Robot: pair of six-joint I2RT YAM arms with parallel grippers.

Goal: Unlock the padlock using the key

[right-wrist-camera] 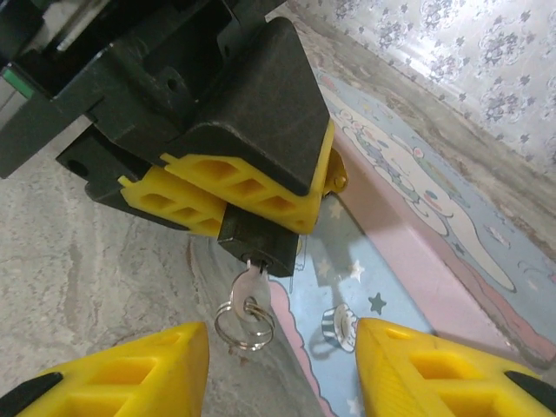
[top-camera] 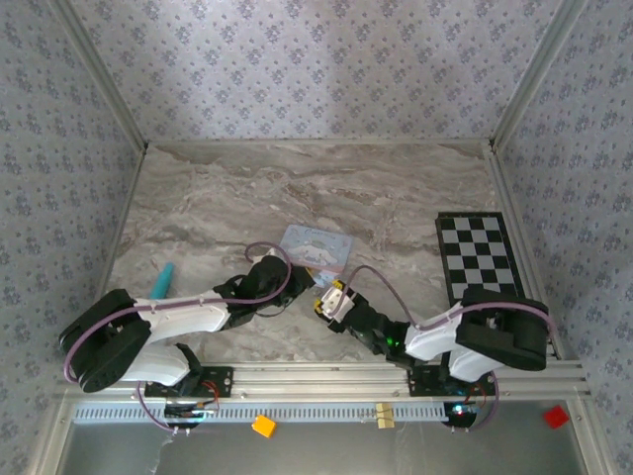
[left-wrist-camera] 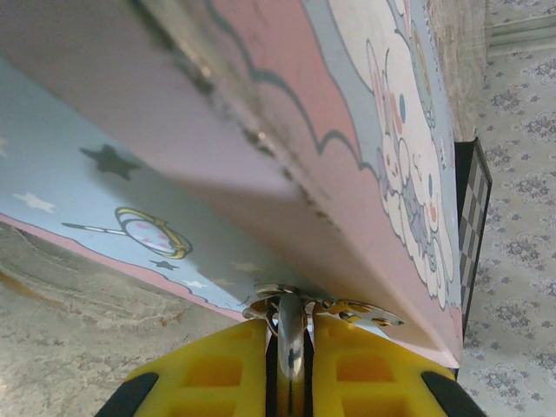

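While the left fingers (right-wrist-camera: 234, 187) clamp the padlock (right-wrist-camera: 258, 245), the right fingers (right-wrist-camera: 130, 373) stand wide; its key (right-wrist-camera: 252, 285) hangs near their tips, untouched.

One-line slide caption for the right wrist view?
Left gripper clamps the small black squarish padlock, silver key inserted, beside the light-blue cartoon-printed case; right gripper open.

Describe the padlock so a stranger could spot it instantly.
Start at the light-blue cartoon case on the marble table. Beside it, the left gripper clamps the padlock: a tiny black block, the only thing with a key and ring dangling.
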